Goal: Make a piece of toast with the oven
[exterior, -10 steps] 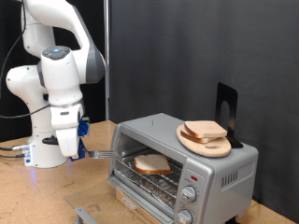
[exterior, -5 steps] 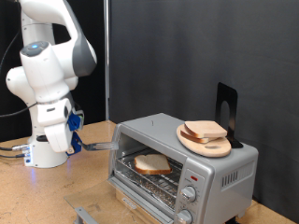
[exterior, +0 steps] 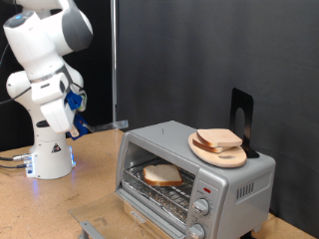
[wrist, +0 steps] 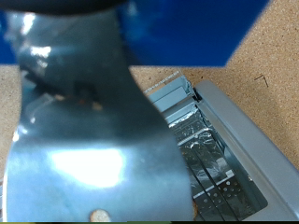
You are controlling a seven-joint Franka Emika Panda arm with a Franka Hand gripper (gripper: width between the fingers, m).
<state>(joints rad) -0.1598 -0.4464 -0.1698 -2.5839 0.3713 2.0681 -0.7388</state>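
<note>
So the piece of toast (exterior: 161, 175) is lying flat on the wire rack inside the oven (exterior: 195, 179), whose glass door hangs open, and there's a round wooden plate (exterior: 218, 151) on the oven's roof with more bread on it. The tool (exterior: 118, 124) is up off the tabletop (exterior: 60, 204), near the oven's upper corner on the arm's side. It's gripping a flat metal spatula (wrist: 89, 140), and honestly I can't tell how wide it's open.

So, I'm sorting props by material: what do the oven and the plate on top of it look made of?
The oven looks like silver-grey brushed metal, judging by its dull sheen. The plate looks like pale unvarnished wood: matte tan, though no grain is visible.
</note>
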